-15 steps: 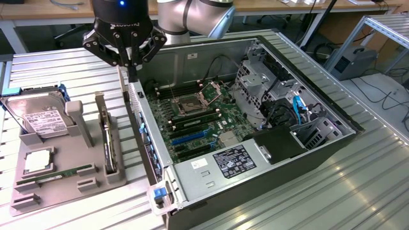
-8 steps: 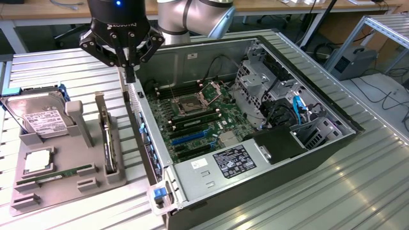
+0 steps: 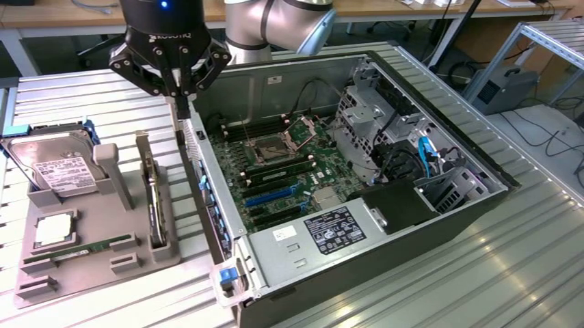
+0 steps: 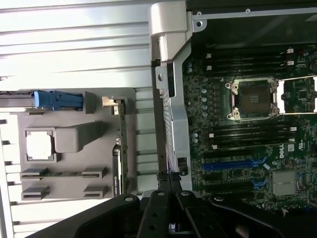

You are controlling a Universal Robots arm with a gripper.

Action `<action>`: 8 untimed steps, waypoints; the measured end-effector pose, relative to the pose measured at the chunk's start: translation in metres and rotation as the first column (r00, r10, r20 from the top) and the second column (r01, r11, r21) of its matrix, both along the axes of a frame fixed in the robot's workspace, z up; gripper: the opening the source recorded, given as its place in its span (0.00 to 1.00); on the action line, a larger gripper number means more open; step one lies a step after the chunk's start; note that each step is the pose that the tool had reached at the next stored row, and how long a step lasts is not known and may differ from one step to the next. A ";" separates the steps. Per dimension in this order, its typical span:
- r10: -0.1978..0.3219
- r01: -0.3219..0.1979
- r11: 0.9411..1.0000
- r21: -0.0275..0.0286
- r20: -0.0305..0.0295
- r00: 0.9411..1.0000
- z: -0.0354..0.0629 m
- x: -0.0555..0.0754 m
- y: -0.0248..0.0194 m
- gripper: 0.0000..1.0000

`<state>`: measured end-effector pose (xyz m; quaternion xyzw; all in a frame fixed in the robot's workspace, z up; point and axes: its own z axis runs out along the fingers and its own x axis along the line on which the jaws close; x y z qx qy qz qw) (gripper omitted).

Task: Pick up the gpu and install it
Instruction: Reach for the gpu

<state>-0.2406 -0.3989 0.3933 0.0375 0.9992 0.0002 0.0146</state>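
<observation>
Gripper (image 3: pixel 182 108) fingers pressed together, nothing pinched. Tips hang just above the top edge of the computer case (image 3: pixel 456 212) wall on the exterior view's left, toward its far end.

Just inside that wall: motherboard (image 3: pixel 283 171) lying flat, open CPU socket (image 3: pixel 271 147) on its far part, blue slots (image 3: pixel 269 197) nearer. Power supply (image 3: pixel 319 236) sits at the case's near end.

Gpu (image 3: pixel 153 198) not picked up. It stands on its long edge in a slot of the gray holder (image 3: pixel 91 273), just outside the case wall on the exterior view's left, nearer than the gripper and apart from it. Wrist view has it edge-on (image 4: pixel 121 139), silver bracket at 1 end.

Same holder, further left: hard drive (image 3: pixel 55 171) upright at the far end, 1 square chip (image 3: pixel 53 229), 1 RAM stick (image 3: pixel 87 247) standing on its long edge near the front. All on a slatted metal table (image 3: pixel 511 273).
</observation>
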 end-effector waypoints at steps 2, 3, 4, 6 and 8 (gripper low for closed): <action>0.000 0.000 1.000 -0.001 0.000 1.000 0.0000 -0.001 0.0000 0.11; 0.000 0.000 1.000 -0.001 0.000 1.000 0.0000 -0.001 0.0000 0.11; 0.000 0.000 1.000 -0.002 0.000 1.000 0.0000 -0.001 0.0000 0.11; 0.000 0.000 1.000 -0.003 0.000 1.000 0.0000 -0.002 0.0000 0.11; 0.000 0.000 1.000 -0.004 0.000 1.000 0.0000 -0.002 0.0000 0.11</action>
